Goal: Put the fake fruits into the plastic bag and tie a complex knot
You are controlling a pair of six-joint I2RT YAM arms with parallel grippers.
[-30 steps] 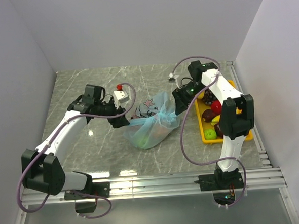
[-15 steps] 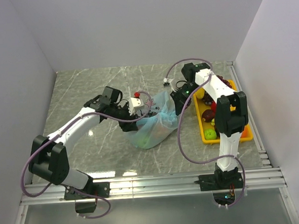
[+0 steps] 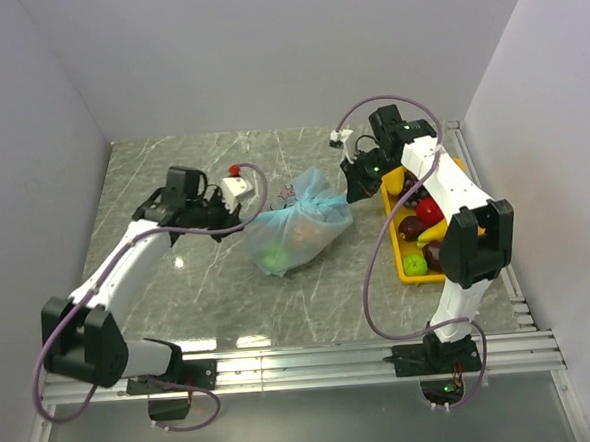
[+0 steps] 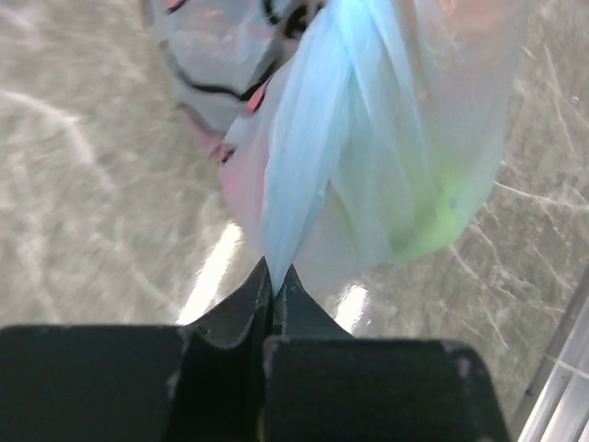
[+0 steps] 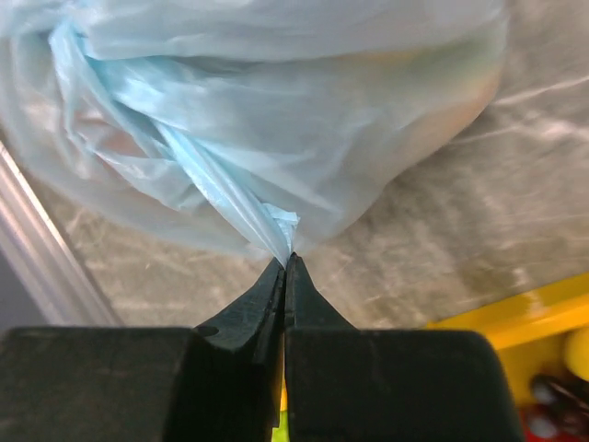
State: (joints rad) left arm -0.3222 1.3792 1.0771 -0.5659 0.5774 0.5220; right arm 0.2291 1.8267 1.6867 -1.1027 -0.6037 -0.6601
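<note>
Two clenched grippers each hold a strand of the same bag. The left gripper (image 4: 273,276) pinches the tip of one twisted light-blue handle tail (image 4: 308,157), and the right gripper (image 5: 287,265) nips the end of the other tail (image 5: 225,193). Both strands run inward to the knot (image 3: 310,206) gathered on top of the thin, translucent light-blue plastic bag (image 3: 296,236). The bag lies near the middle of the grey marbled table (image 3: 171,158), with a green fruit (image 3: 273,254) showing through it. A yellow plastic tray (image 3: 411,280) sits along the table's right edge. The bag sits between the grippers, its tails lying roughly left to right. Tightening likely needs both arms pulling outward along that line, and neither arm is better placed.
</note>
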